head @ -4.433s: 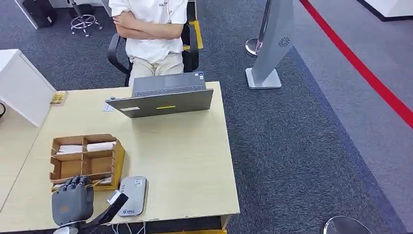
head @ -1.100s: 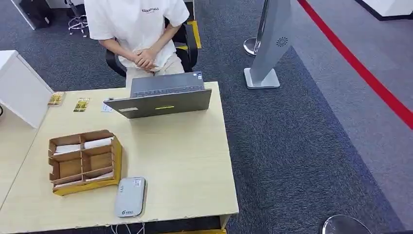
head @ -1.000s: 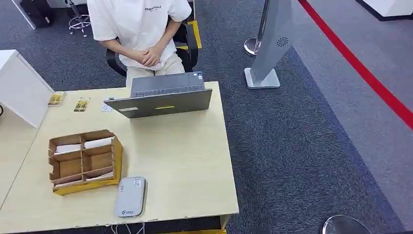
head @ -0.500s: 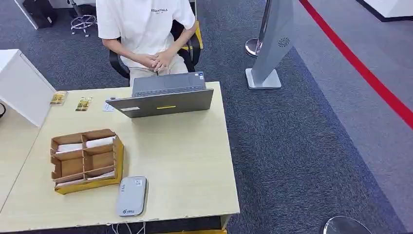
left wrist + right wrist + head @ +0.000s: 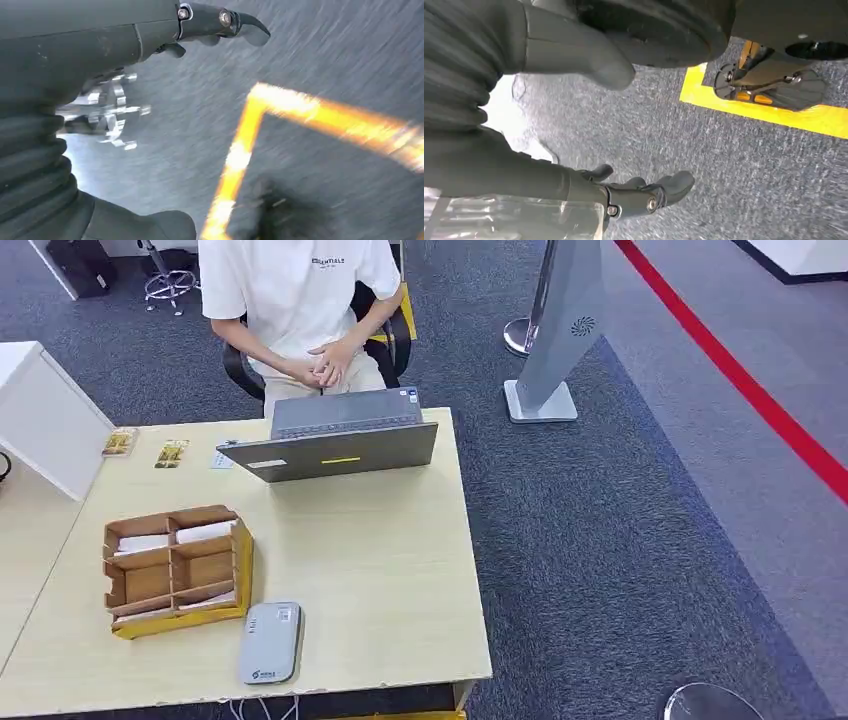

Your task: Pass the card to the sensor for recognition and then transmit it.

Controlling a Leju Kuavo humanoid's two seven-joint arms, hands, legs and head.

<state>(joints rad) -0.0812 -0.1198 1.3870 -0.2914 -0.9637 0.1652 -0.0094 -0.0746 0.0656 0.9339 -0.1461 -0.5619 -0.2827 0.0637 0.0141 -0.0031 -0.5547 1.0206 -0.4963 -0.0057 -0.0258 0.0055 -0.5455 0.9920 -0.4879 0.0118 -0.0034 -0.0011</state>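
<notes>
Both hands empty, fingers apart: left hand (image 5: 150, 35), right hand (image 5: 589, 150) over grey carpet (image 5: 724, 165). Small yellow card (image 5: 170, 453) lies on pale wooden table (image 5: 370, 570), grey rounded sensor (image 5: 270, 643) near front edge.

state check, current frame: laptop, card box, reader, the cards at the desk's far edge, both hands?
laptop: open, screen facing the seated person.
cardboard organizer: upright; white cards in its far compartments.
card reader: flat, nothing on it.
two yellow cards: flat at the far edge.
left hand: holds nothing.
right hand: holds nothing.
</notes>
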